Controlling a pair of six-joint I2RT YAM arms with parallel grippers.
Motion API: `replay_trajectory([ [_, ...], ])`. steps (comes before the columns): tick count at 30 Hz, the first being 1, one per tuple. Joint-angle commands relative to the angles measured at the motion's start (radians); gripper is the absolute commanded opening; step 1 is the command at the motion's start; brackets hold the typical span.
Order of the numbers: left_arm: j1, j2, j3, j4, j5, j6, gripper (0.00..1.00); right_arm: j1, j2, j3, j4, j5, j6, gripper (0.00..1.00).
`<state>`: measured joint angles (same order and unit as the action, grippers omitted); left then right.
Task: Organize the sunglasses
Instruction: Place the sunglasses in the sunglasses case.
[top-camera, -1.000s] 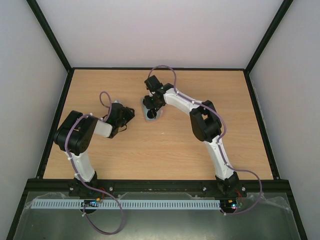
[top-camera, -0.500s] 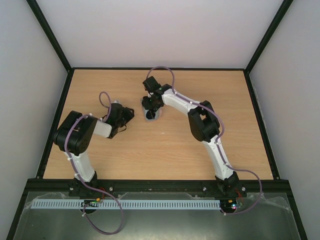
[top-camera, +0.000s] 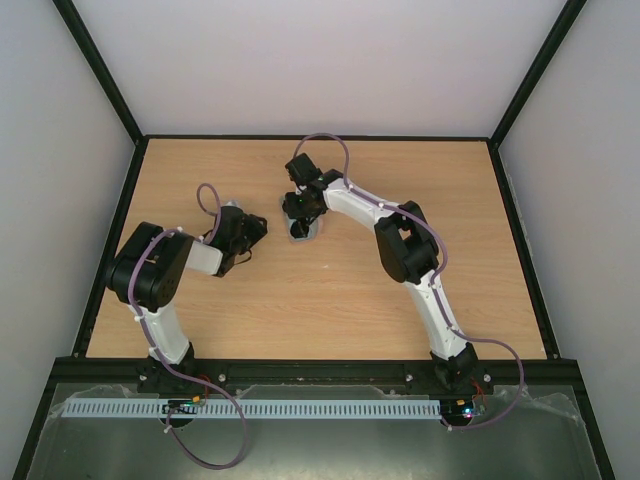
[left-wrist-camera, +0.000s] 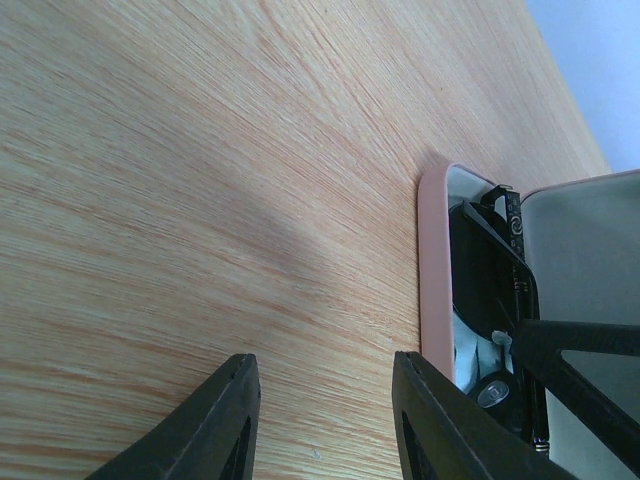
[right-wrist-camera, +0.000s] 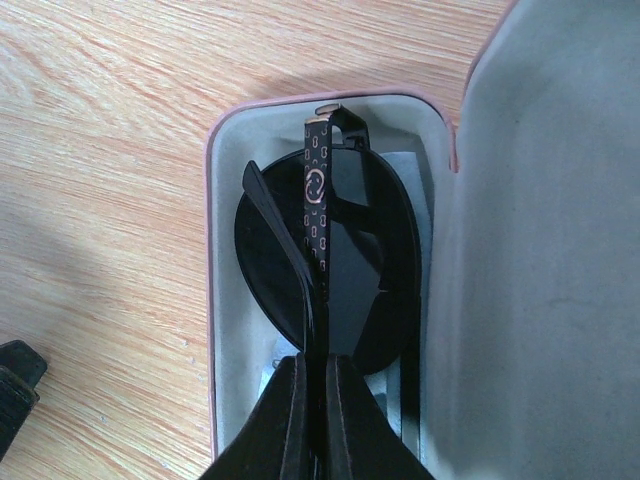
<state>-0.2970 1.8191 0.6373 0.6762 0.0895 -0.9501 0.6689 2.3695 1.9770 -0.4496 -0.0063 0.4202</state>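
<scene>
Dark round-lensed sunglasses (right-wrist-camera: 370, 260) lie folded inside the open pink case (right-wrist-camera: 212, 300).
Right pincer (right-wrist-camera: 318, 375) is closed tight on one patterned temple arm, which crosses over the lenses. The grey-lined lid (right-wrist-camera: 540, 250) stands open beside them. Left pincer (left-wrist-camera: 325, 385) hovers with its jaws apart and holding nothing, over the bare wooden desk (left-wrist-camera: 200, 150), just beside the case's rim.
</scene>
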Motion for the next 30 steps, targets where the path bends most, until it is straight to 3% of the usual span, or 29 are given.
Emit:
replay_trajectory([
  [1,0.008,-0.022,-0.016,-0.018,-0.001,0.017,0.40,0.007,0.043,-0.018,0.009,-0.010,0.011,0.01],
  [6,0.007,-0.021,-0.018,-0.017,0.001,0.016,0.40,0.007,0.032,-0.018,-0.007,0.015,0.007,0.03],
  [18,0.007,-0.030,-0.032,-0.006,0.003,0.009,0.40,0.021,-0.050,-0.015,-0.054,0.091,-0.009,0.26],
  [30,0.001,-0.035,-0.037,-0.004,0.003,0.007,0.40,0.054,-0.208,-0.034,-0.076,0.119,-0.016,0.36],
])
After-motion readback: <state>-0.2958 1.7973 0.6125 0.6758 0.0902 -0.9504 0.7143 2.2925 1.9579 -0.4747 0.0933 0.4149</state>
